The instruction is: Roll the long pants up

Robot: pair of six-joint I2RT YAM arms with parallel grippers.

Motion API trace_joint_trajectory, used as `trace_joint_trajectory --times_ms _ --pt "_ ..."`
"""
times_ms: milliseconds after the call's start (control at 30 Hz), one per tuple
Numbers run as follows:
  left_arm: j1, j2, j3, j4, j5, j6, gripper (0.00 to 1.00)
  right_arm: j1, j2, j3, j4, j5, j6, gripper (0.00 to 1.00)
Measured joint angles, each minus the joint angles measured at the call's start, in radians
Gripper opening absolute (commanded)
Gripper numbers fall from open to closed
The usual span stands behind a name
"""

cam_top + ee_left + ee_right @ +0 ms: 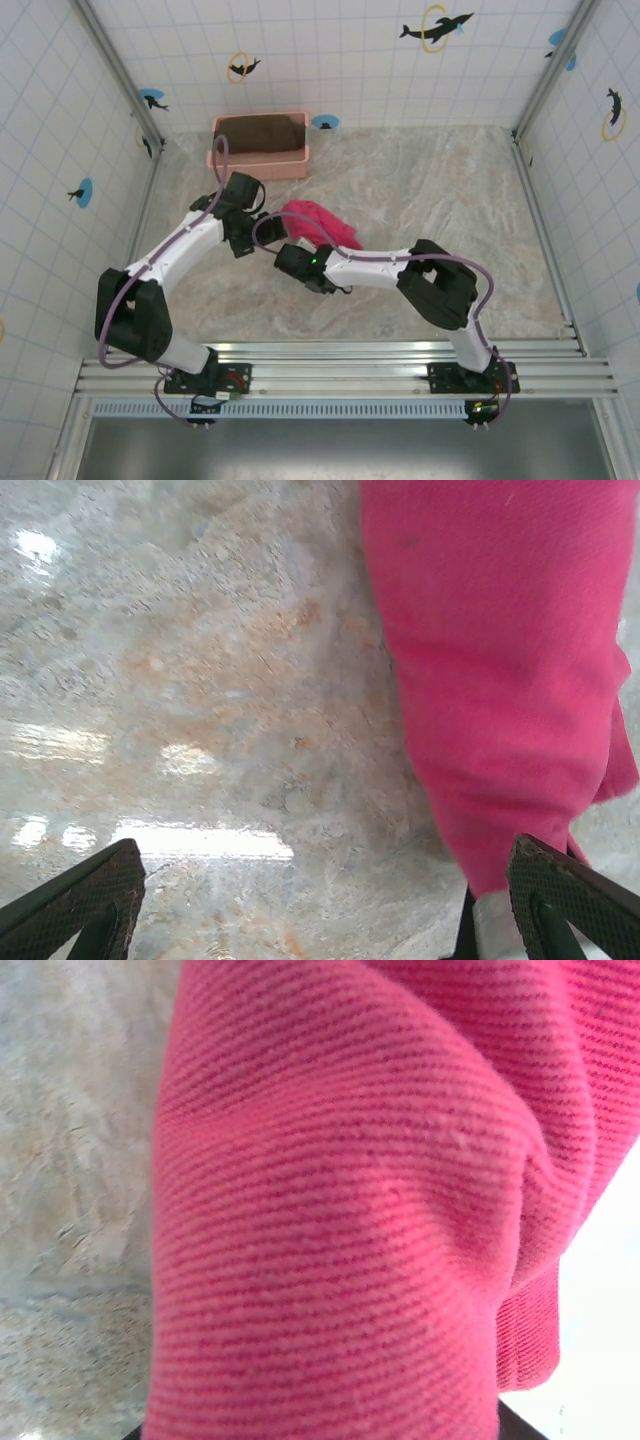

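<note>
The long pants [320, 224] are a bunched magenta-pink bundle in the middle of the marble table. My left gripper [243, 240] stands open just left of the bundle. In the left wrist view the left gripper [320, 885] has bare table between its fingers, and the pants [500, 670] hang beside the right fingertip [560, 880]. My right gripper [300, 260] sits at the bundle's near edge. The pink fabric [340, 1220] bulges up right in front of the right wrist camera and hides the fingers, so it appears shut on the cloth.
A pale pink basket [300, 157] holding a dark brown folded cloth [258, 133] stands at the back left against the tiled wall. Bare table [470, 200] spreads to the right of the pants. Metal posts and tiled walls bound the table on both sides.
</note>
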Motion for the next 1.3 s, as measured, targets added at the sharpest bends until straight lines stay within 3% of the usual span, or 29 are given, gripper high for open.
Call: trace_joint_trajectory --times_ms 267,567,700,900,1300 --pt "0.008 -0.09 -0.246 0.379 0.1 -0.082 0.95 -0.086 -0.047 -0.02 0.029 -0.189 -0.065 0.0" --pt "0.006 -0.013 -0.329 0.749 0.19 -0.197 0.95 -0.139 -0.064 -0.018 0.029 -0.322 -0.09 0.0" --pt "0.023 0.029 -0.365 0.811 0.214 -0.24 0.95 -0.176 -0.074 -0.02 0.039 -0.41 -0.087 0.0" --pt "0.117 0.029 -0.412 0.811 0.24 -0.249 0.94 -0.203 -0.086 -0.032 0.057 -0.476 -0.087 0.0" --pt "0.077 0.07 -0.503 1.086 0.274 -0.38 0.94 -0.214 -0.076 -0.015 0.062 -0.523 -0.086 0.0"
